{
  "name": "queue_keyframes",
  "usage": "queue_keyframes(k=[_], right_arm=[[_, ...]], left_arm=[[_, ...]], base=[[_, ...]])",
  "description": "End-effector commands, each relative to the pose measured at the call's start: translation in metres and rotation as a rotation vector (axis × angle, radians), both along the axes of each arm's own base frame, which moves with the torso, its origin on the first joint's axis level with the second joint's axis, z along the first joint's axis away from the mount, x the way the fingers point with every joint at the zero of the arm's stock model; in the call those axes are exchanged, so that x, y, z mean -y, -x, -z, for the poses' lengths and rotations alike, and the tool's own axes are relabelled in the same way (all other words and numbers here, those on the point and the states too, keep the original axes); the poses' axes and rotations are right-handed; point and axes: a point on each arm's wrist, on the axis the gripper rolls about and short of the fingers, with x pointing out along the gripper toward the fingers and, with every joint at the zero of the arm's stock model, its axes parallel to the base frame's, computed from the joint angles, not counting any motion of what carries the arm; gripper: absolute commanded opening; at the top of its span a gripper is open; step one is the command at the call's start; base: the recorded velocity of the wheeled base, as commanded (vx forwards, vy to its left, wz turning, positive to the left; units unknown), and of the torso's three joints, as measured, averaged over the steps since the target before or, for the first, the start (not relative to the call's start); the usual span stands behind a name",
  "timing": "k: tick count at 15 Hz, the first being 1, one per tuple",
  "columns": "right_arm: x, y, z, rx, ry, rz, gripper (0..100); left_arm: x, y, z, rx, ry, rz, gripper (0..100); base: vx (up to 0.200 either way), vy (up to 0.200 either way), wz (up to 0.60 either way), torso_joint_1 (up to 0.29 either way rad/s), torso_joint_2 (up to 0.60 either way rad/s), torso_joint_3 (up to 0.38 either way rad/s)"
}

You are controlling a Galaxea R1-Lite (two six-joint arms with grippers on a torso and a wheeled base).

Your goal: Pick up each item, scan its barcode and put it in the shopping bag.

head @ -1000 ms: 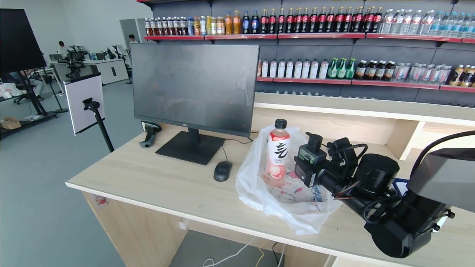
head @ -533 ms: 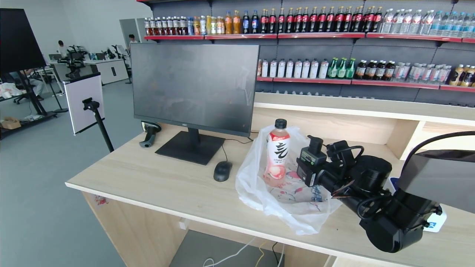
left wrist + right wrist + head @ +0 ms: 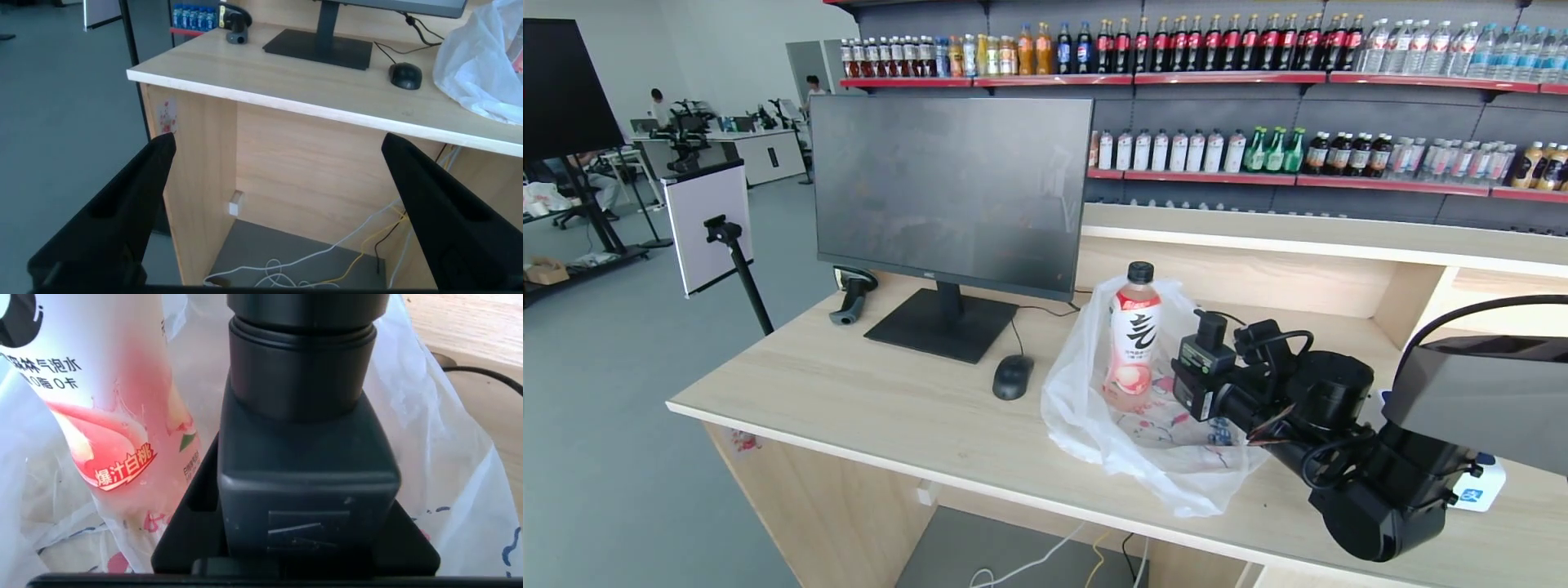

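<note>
Items number two: one pink bottle (image 3: 1131,343) standing upright in the single white shopping bag (image 3: 1086,408) on the surface (image 3: 890,408), and one black container (image 3: 1197,361) clamped in my right hand (image 3: 298,535) just beside it, while my left hand (image 3: 278,147) hangs wide open.

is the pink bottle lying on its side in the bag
No, the bottle stands upright with its black cap on top, inside the white plastic bag on the counter.
</note>
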Motion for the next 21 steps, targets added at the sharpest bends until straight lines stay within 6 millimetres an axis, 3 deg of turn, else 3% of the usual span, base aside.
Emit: queue_keyframes(k=[1,21], right_arm=[[0.0,0.001,0.001,-0.004,0.002,-0.002,0],[-0.001,0.01,0.019,-0.078,0.026,-0.01,0]], left_arm=[[0.0,0.0,0.0,0.001,-0.001,0.0,100],[0.0,0.0,0.0,0.001,0.0,0.0,100]], base=[[0.0,0.0,0.0,0.0,0.0,0.0],[0.0,0.0,0.0,0.0,0.0,0.0]])
